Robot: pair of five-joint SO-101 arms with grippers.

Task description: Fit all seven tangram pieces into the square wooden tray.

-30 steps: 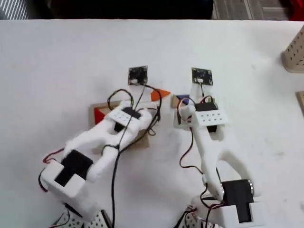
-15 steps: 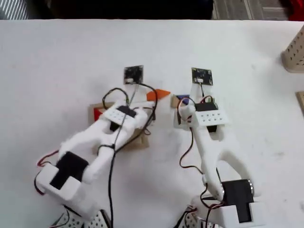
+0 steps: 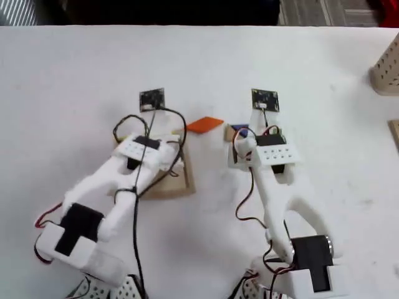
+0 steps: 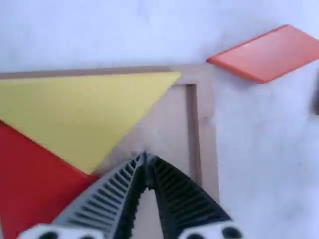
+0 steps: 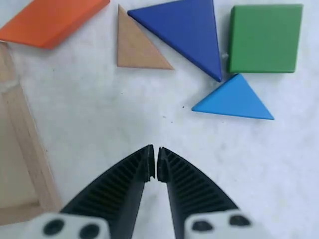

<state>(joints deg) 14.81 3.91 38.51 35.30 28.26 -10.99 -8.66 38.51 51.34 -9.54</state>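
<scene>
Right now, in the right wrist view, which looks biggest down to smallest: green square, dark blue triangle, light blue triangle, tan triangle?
1. green square
2. dark blue triangle
3. light blue triangle and tan triangle: they look alike, so I won't rank them.

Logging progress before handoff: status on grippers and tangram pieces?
Left gripper shut, empty, over tray. Right gripper shut, empty, over table. Yellow triangle, red triangle in tray; orange parallelogram, four others loose outside. Nothing in the way.
</scene>
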